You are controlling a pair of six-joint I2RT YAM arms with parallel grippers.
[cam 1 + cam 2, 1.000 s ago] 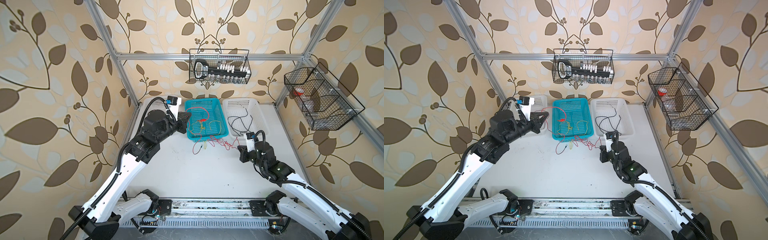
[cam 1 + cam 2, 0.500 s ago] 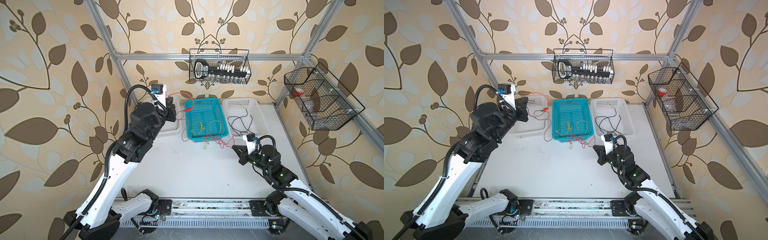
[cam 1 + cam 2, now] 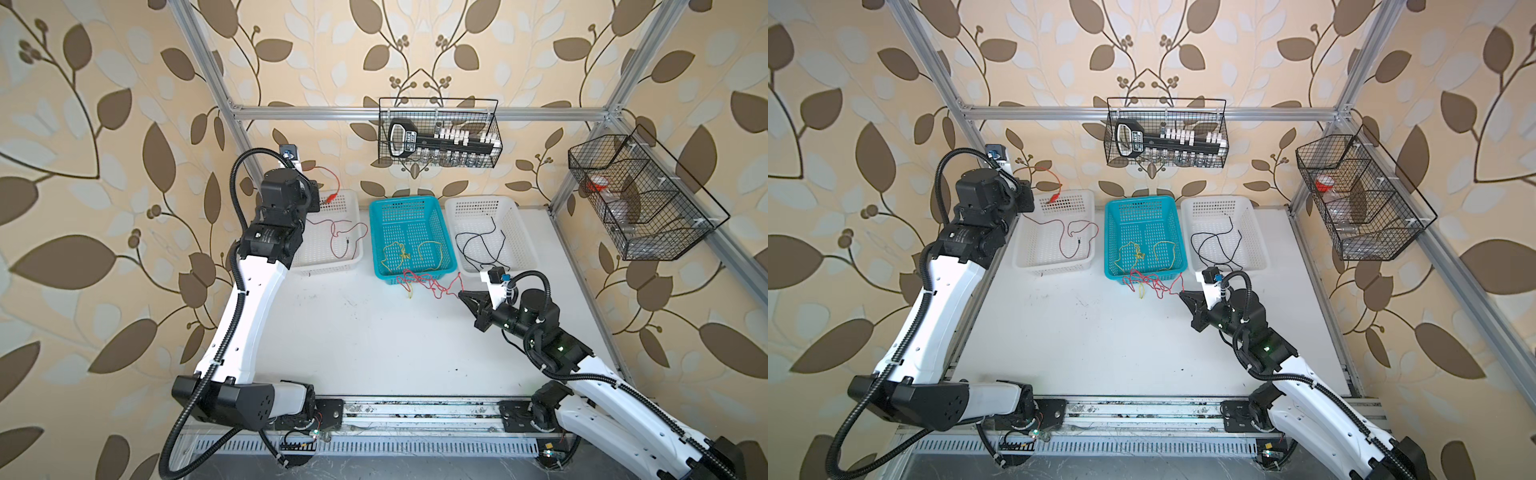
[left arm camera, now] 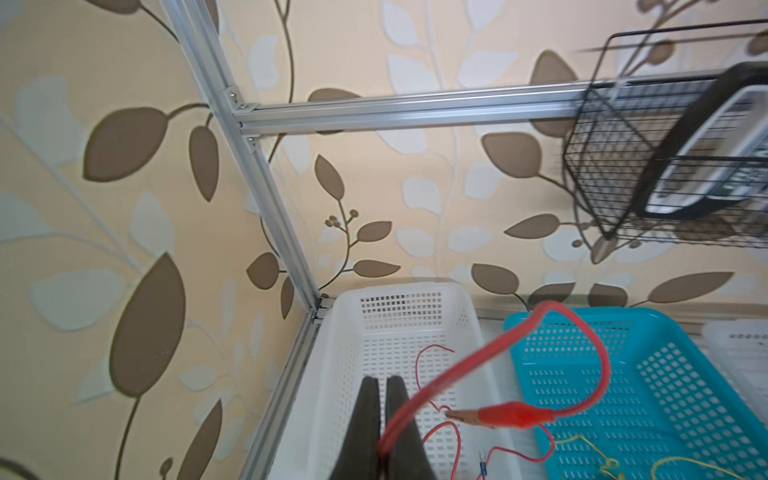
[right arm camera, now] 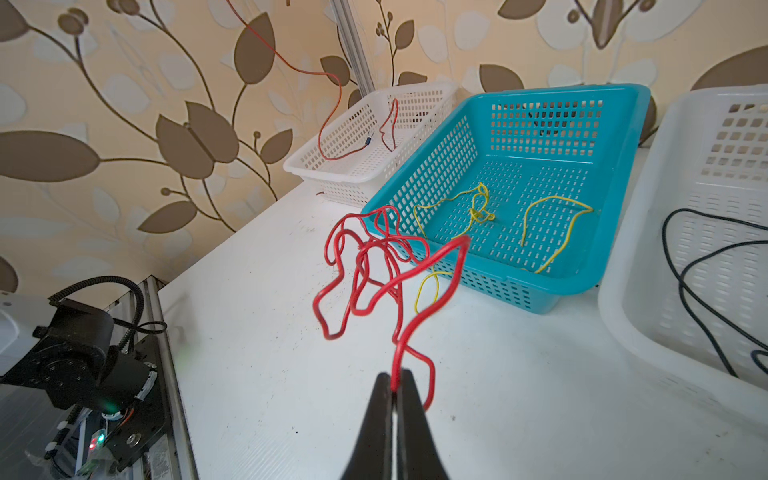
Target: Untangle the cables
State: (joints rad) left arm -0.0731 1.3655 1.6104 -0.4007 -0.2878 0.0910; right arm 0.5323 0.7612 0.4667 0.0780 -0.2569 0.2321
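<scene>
Red clip lead (image 4: 511, 417) hangs pinched between the left gripper's (image 4: 381, 380) fingers above the left white basket (image 3: 345, 195). The right gripper (image 5: 394, 376) pinches a red tangle (image 5: 440, 254) at the teal basket's (image 3: 405, 202) front edge.

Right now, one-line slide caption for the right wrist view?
The right hand pinches a tangled red cable before the teal basket of yellow cables.

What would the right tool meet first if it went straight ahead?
Right tool, shut on the red cable, likely meets that cable's tangle first, then the teal basket wall; depth unclear.
</scene>
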